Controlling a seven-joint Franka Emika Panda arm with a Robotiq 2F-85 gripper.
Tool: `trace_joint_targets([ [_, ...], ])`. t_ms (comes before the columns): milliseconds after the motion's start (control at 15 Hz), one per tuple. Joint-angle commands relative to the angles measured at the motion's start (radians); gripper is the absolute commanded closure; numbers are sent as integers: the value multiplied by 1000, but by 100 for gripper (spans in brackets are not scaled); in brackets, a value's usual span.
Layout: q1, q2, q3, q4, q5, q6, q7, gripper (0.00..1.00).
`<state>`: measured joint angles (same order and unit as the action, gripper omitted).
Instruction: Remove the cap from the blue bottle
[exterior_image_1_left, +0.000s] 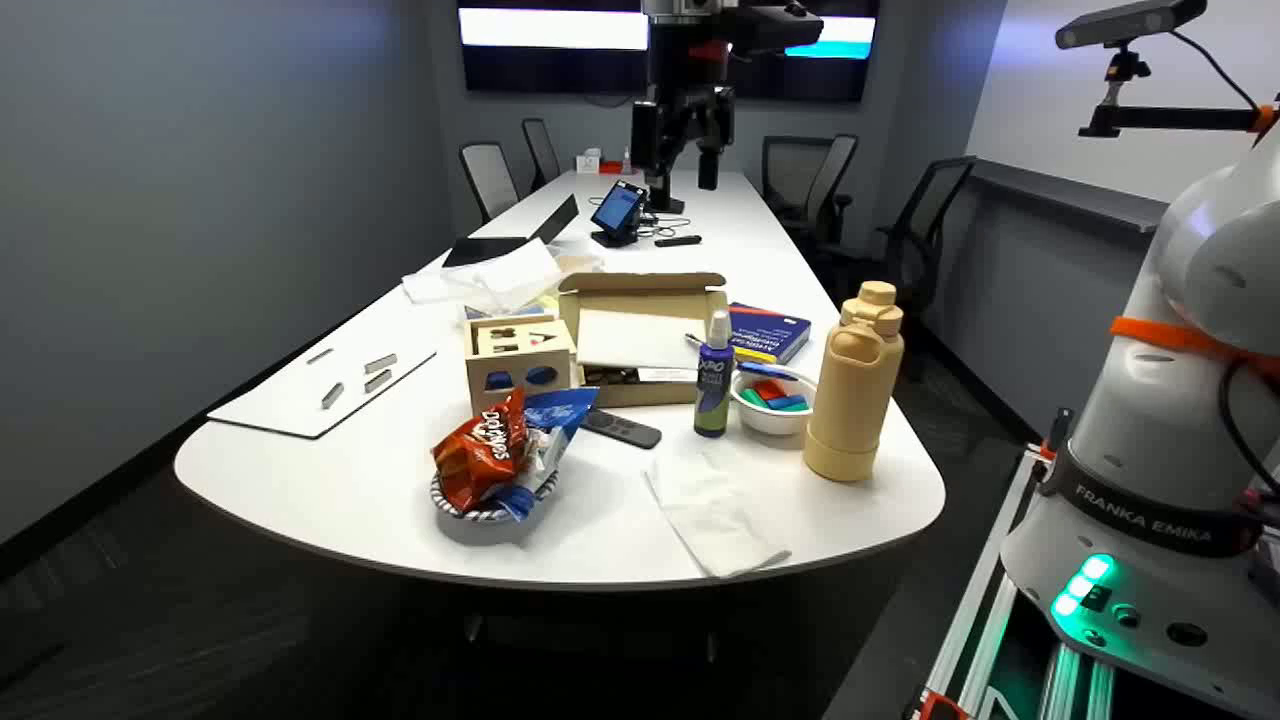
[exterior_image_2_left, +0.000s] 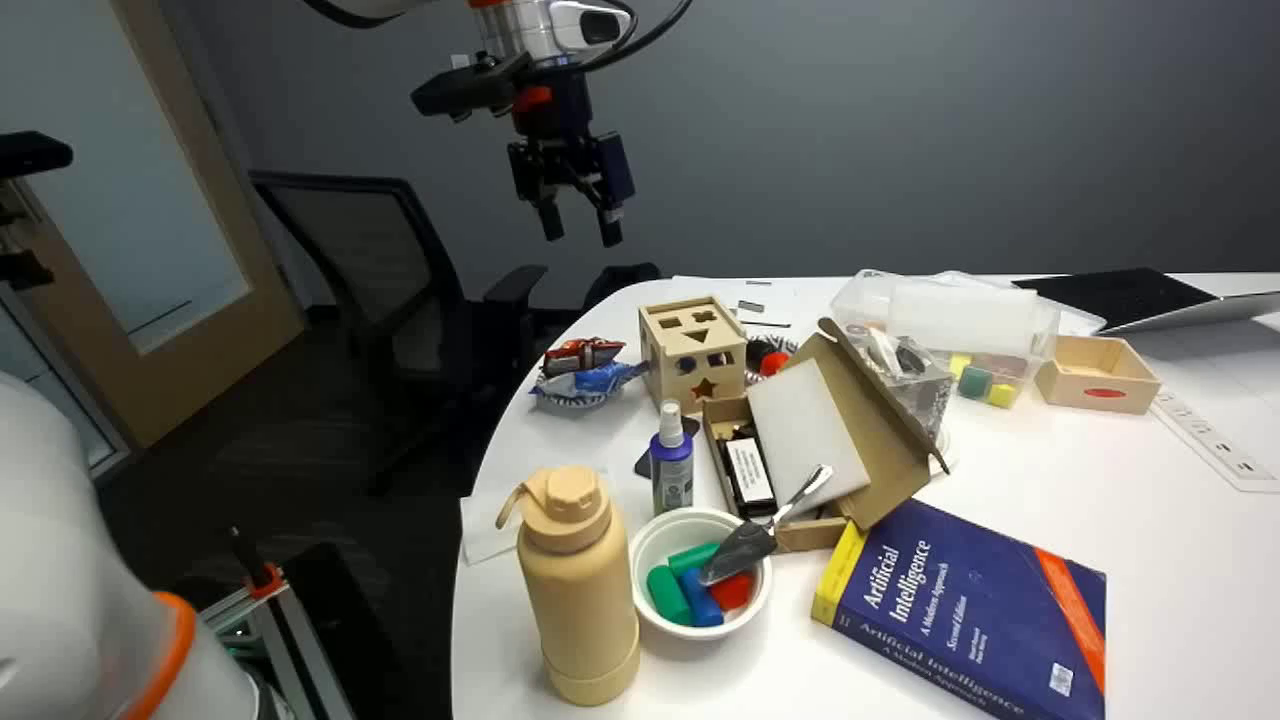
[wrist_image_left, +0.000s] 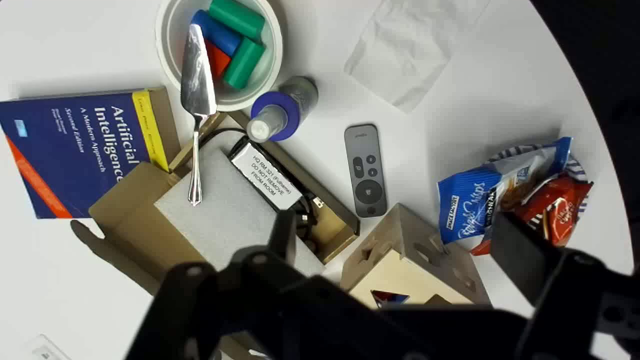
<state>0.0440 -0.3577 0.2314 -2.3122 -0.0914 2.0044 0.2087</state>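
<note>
The slim blue bottle (exterior_image_1_left: 713, 392) stands upright on the white table, with a greenish label band. It also shows in an exterior view (exterior_image_2_left: 672, 474) and the wrist view (wrist_image_left: 295, 102). Its cap (exterior_image_1_left: 719, 329) is on top and looks translucent whitish, not dark; it also shows in an exterior view (exterior_image_2_left: 670, 424) and the wrist view (wrist_image_left: 267, 124). My gripper (exterior_image_1_left: 682, 178) is open and empty, high above the table and apart from the bottle. Its fingers are spread in an exterior view (exterior_image_2_left: 581, 228) and in the wrist view (wrist_image_left: 402, 245), where the bottle lies up and left of them.
A white bowl (exterior_image_2_left: 650, 555) with colored blocks and a cake server is beside the bottle. The tall tan bottle (exterior_image_1_left: 855, 390) stands near it. An open cardboard box (exterior_image_1_left: 645, 395), wooden shape box (exterior_image_2_left: 692, 352), remote (wrist_image_left: 366, 170), snack bowl (exterior_image_1_left: 490, 512) and book (exterior_image_2_left: 970, 605) surround it.
</note>
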Motion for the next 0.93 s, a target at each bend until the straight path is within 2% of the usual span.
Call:
trace_joint_targets([
  [0, 22, 2, -19, 2, -8, -3, 7, 0],
  [267, -18, 75, -44, 40, -43, 12, 45, 0],
  [467, -53, 158, -99, 72, -59, 28, 57, 0],
  [867, -70, 262, -195, 101, 6, 7, 29, 0],
])
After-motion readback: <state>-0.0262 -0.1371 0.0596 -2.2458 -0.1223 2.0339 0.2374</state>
